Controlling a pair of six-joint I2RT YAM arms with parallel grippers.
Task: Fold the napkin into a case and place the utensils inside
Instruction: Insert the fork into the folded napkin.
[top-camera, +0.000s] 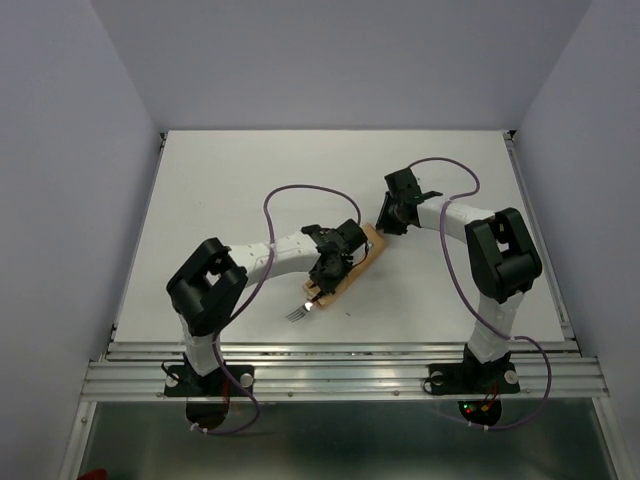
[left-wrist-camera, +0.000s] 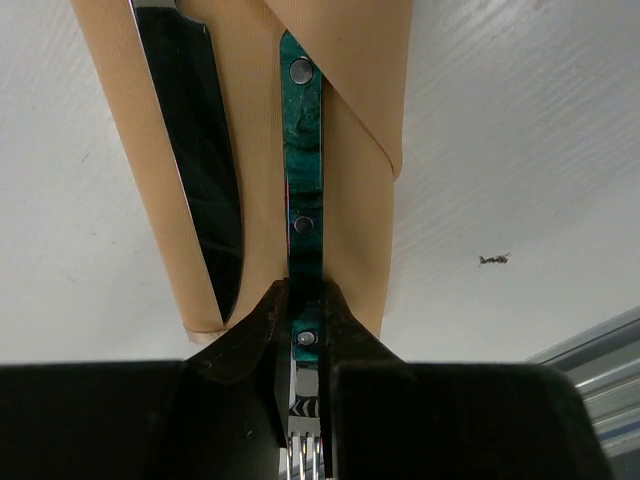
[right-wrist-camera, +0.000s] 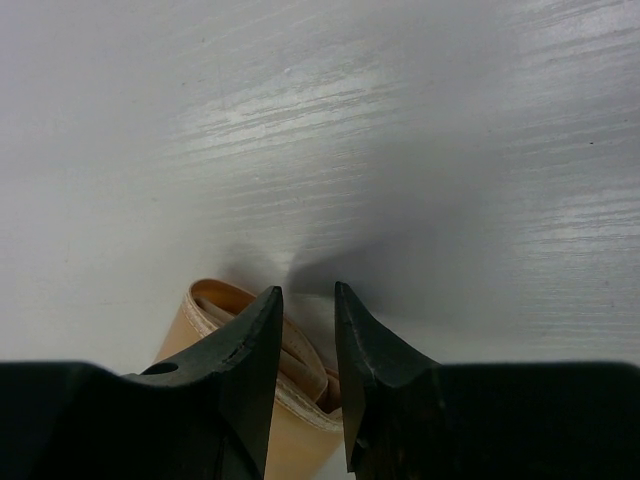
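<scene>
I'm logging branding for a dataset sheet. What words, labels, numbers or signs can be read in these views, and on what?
No text can be read in any view.
Fork: a dark mark on the metal neck, between the fingers of the left gripper, too blurred to read.
Table: one small dark speck that looks like a scuff, not lettering.
Case and knife: no lettering shows.

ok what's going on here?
The left gripper is clamped on the fork near its neck; the green handle runs into the folded peach case, tines outside the near end. A knife lies beside it on the case. The right gripper sits over the case's far end, jaws slightly apart; whether it grips the case is unclear.
</scene>
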